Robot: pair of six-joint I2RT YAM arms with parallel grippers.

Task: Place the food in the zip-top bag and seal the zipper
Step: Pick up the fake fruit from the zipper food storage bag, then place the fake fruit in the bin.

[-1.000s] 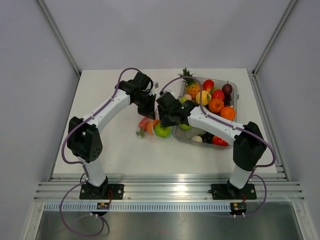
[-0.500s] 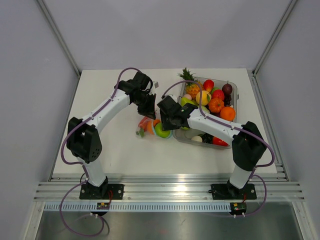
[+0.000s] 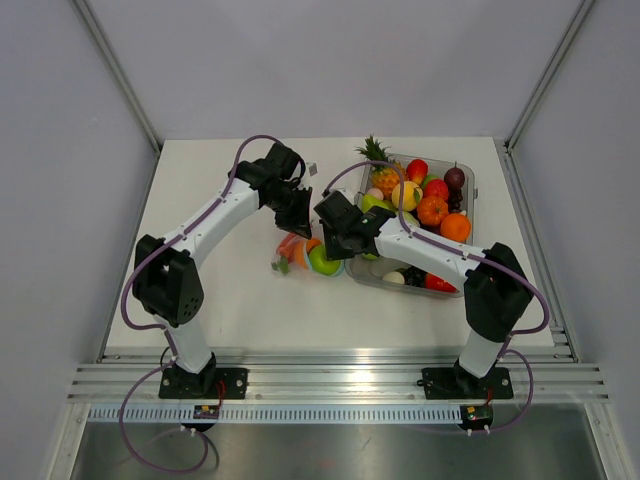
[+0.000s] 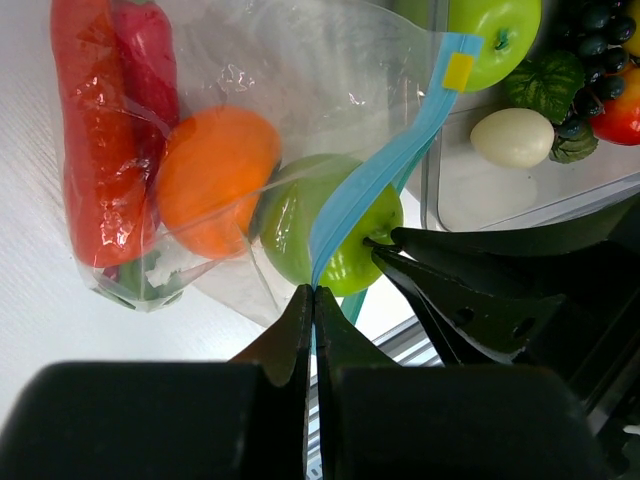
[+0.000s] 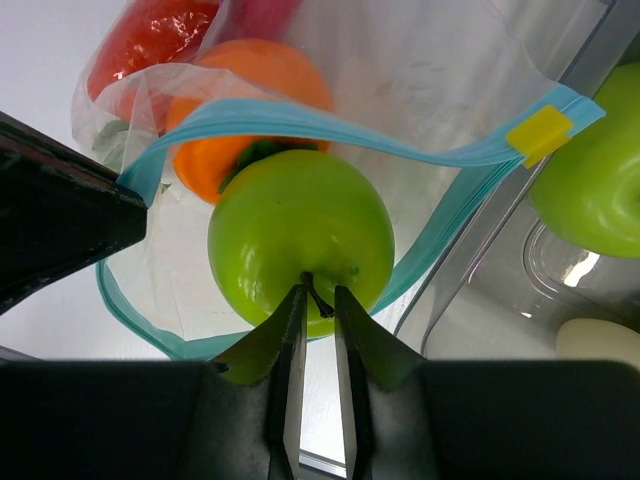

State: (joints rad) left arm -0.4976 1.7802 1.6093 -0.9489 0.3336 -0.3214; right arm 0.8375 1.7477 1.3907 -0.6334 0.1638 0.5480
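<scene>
The clear zip-top bag (image 4: 300, 70) lies on the table with the red chili pepper (image 4: 95, 150) and the orange piece (image 4: 215, 175) inside. My left gripper (image 4: 314, 290) is shut on the light-blue zipper (image 4: 400, 150) and holds the mouth up. A green apple (image 5: 300, 225) sits in the open mouth between the two zipper strips (image 5: 300, 120). My right gripper (image 5: 318, 295) is nearly closed with the apple's stem between its fingertips. In the top view the bag (image 3: 290, 252) lies between both grippers, left (image 3: 300, 225) and right (image 3: 335, 245).
A rigid clear tray (image 3: 468, 200) of toy fruit stands right of the bag, its wall (image 5: 500, 240) close to the bag's mouth. It holds a pineapple (image 3: 380, 170), another green apple (image 5: 595, 170), a white egg (image 4: 512, 137) and several other fruits.
My right gripper has moved slightly down, toward the bag. The left gripper has kept its hold on the zipper.
</scene>
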